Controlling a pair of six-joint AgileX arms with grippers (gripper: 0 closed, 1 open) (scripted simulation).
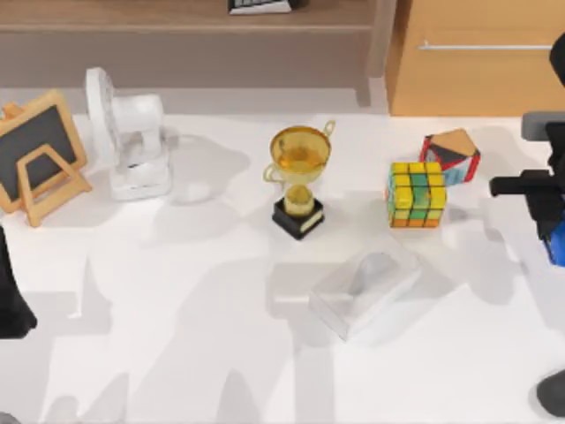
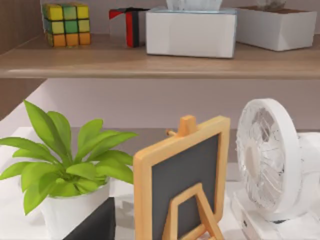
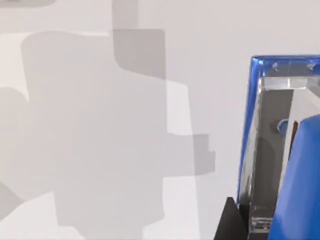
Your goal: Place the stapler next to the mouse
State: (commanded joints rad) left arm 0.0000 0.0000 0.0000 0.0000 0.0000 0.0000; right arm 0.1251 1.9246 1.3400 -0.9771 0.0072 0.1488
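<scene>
right arm at table's right edge | stapler (image 3: 280,150) close under its wrist, grip state cannot tell | left arm parked at left edge | risk: mouse only partly visible, placement may go astray

stapler (image 3: 280,150): bright blue with a clear silvery inner part
place (image 1: 556,243): at the table's right edge, under the right arm
</scene>
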